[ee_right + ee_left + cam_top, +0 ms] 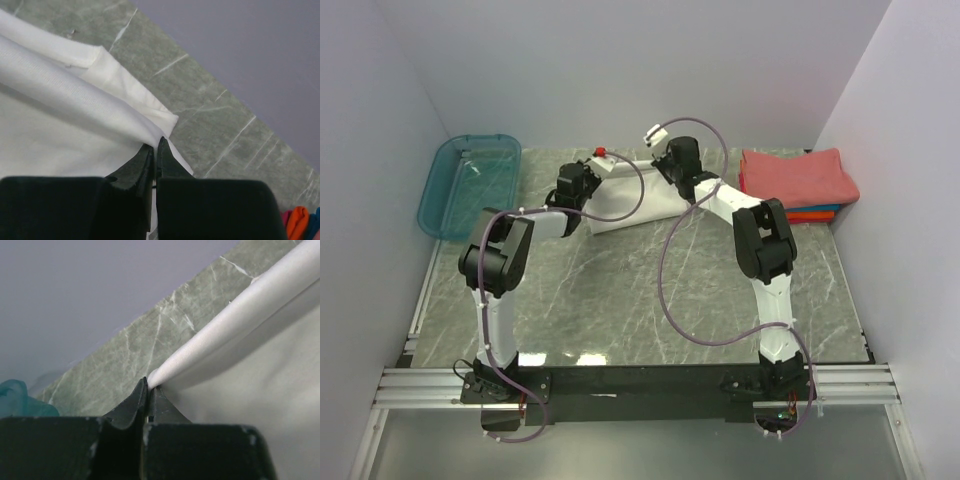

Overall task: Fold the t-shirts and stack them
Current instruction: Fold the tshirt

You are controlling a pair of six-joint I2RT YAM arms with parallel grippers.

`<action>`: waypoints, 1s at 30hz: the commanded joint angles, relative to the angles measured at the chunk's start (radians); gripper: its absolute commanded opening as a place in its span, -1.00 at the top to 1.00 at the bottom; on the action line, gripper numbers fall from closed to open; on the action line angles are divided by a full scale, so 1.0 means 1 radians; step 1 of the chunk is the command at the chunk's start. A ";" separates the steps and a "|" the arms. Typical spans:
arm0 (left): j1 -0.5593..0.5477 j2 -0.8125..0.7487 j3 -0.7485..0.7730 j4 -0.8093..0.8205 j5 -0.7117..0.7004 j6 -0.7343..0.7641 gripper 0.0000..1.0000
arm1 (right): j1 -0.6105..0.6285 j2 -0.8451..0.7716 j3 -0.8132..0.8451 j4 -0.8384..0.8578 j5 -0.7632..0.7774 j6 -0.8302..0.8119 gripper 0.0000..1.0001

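A: Two grips on one garment, is that how it stands?
B: Yes. The left gripper (148,390) has its jaws pressed together on the end of a rolled fold of the white tee (620,205). The right gripper (155,147) is closed as well, nipping the cloth beside a corner.
A: Where does the tee lie?
B: Upper middle of the overhead view, on the marble table (620,290). It sits between the teal bin (470,185) at upper left and the stack of folded tees (798,178) at upper right, apart from both.
A: And its long axis?
B: Across the frame, left to right, from one gripper to the other — the held fold is the line between them. The rest of the cloth lies toward the bottom of the frame from that line. Each arm has its own end, and the right one is nearer the stack.
A: So the next move?
B: I judge both ends must travel together, square to that line and toward the top of the frame — otherwise the fold skews.
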 commanded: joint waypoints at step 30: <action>0.075 0.207 0.332 -0.051 -0.024 -0.117 0.99 | 0.049 0.352 0.424 0.330 0.256 -0.155 1.00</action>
